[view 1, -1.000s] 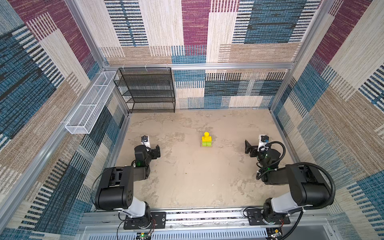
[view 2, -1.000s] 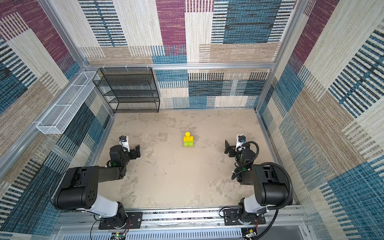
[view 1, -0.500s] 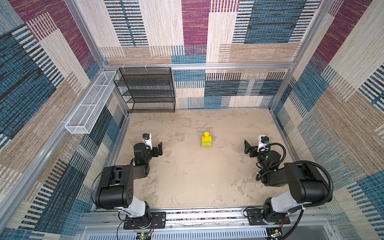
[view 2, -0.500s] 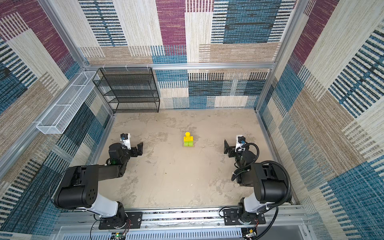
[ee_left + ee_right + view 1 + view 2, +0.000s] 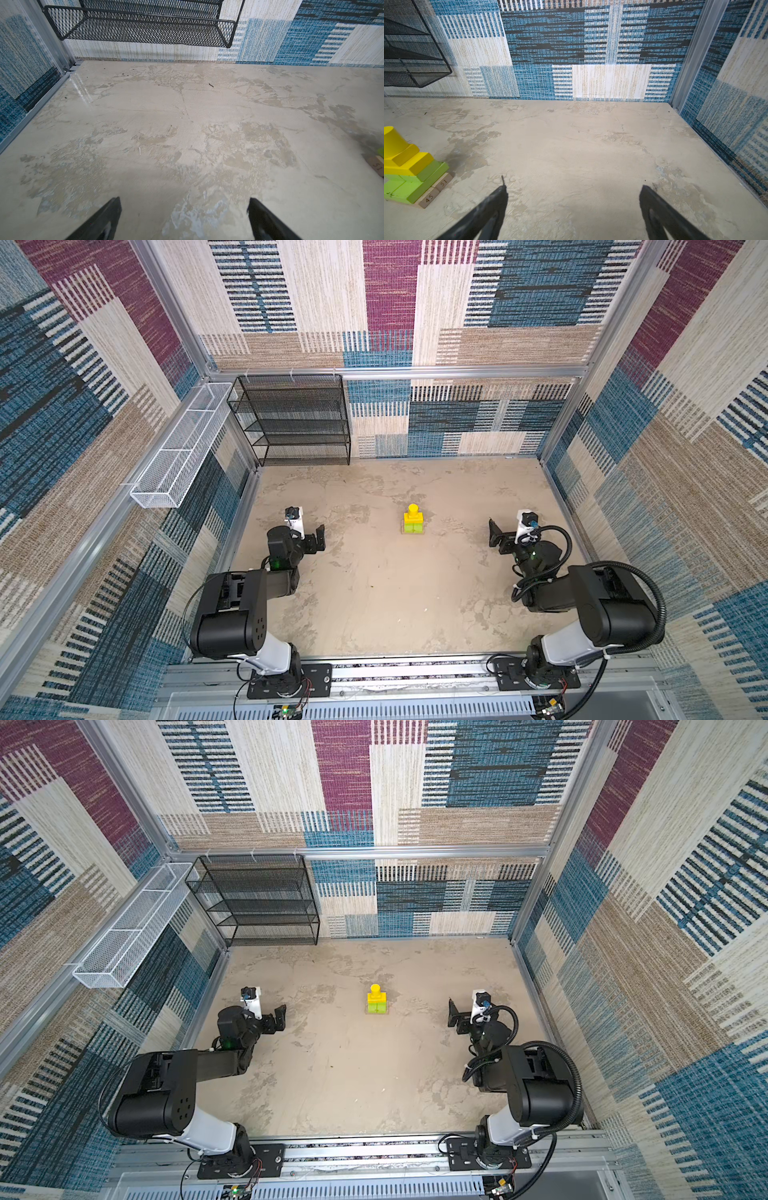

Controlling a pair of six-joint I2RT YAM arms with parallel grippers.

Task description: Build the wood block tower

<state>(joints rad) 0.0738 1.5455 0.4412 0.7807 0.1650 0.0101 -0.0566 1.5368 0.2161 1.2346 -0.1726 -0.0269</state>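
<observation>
The tower (image 5: 413, 522) stands just above the centre in both top views, on the mottled, plaster-like beige table (image 5: 374, 593). Flat tan planks (image 5: 436, 191) stamped with numbers lie lowest, with smooth lime-green blocks (image 5: 409, 187) over them. Above sits a yellow block (image 5: 415, 164) and, topmost, a round yellow cylinder (image 5: 392, 143). The left gripper (image 5: 316, 538) at centre left and the right gripper (image 5: 498, 537) at centre right sit well apart from it, black jaws spread wide and empty. A black mesh shelf (image 5: 291, 418) stands at upper left.
</observation>
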